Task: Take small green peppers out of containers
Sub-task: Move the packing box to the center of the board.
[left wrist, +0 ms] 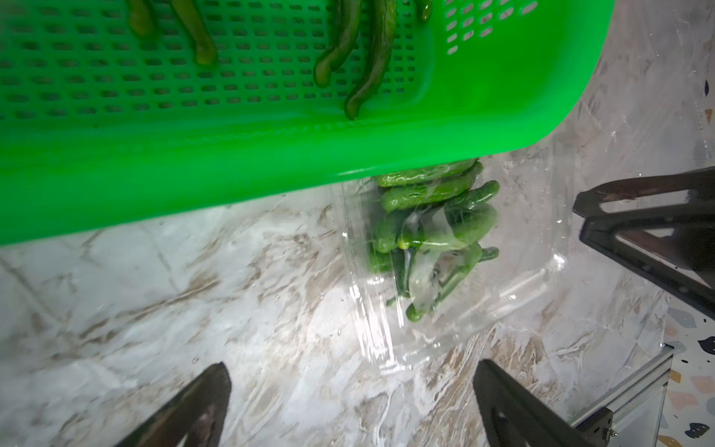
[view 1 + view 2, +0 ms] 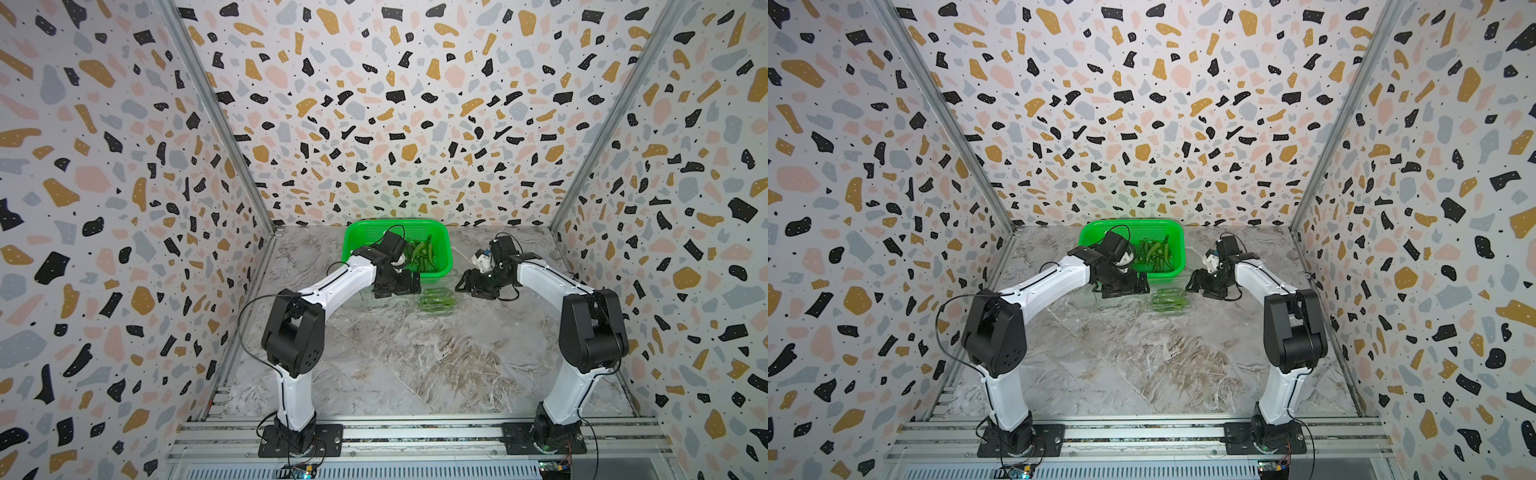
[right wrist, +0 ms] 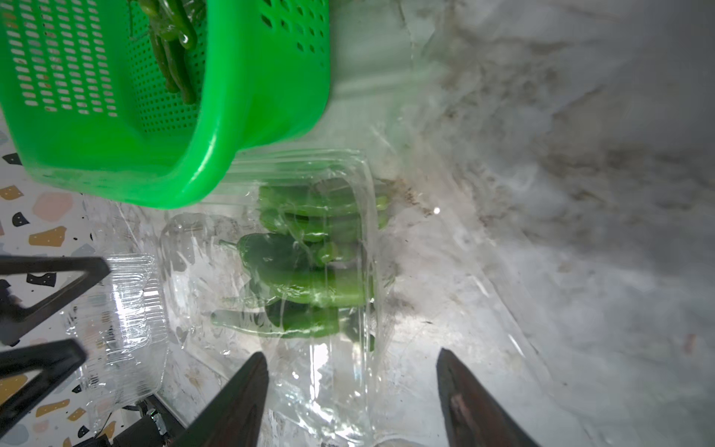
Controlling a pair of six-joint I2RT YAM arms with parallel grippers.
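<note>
The left gripper (image 1: 350, 365) is released, empty. The right gripper (image 3: 353, 352) is spread too; the clear pack (image 3: 369, 216) seems to reach between its fingers. The peppers (image 3: 301, 278) lie inside it, beside the green basket (image 3: 232, 116).

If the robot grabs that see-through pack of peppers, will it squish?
Probably. The pack looks thin and crinkly, so it would likely buckle when squeezed. Its glossy plastic may also slip. The peppers inside are just piled together, so they might shift or spill.
</note>
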